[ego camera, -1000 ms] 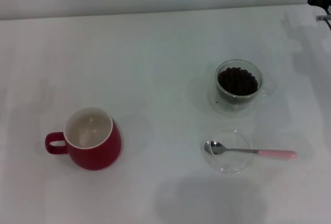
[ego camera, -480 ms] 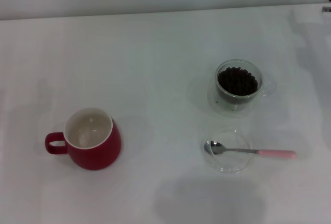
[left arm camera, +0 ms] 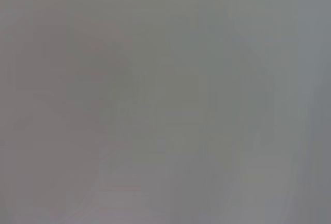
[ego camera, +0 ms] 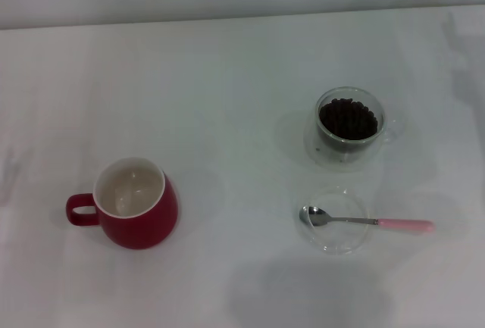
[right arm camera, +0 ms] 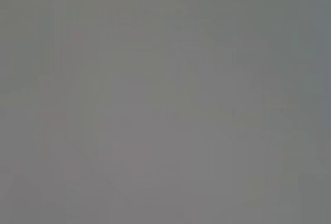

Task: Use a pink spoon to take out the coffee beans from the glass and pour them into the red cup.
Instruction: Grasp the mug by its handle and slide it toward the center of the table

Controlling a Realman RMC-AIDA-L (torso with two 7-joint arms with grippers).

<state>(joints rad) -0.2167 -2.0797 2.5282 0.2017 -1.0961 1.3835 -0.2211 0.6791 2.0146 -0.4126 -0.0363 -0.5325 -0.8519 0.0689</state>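
Note:
In the head view the red cup (ego camera: 136, 205) stands at the front left of the white table, its handle pointing left and its off-white inside bare. At the right middle stands the glass (ego camera: 349, 125), filled with dark coffee beans (ego camera: 348, 118). Nearer the front lies the pink spoon (ego camera: 367, 222), its silver bowl resting in a shallow clear dish and its pink handle pointing right. Neither gripper shows in any view. Both wrist views are plain grey with nothing to make out.
A shallow clear glass dish (ego camera: 336, 242) sits under the spoon's bowl, in front of the glass. The white table (ego camera: 227, 93) ends at a pale wall along the back.
The right arm's dark gripper, seen at the top right corner a second ago, has moved up and out of the head view. The objects on the table have not moved.

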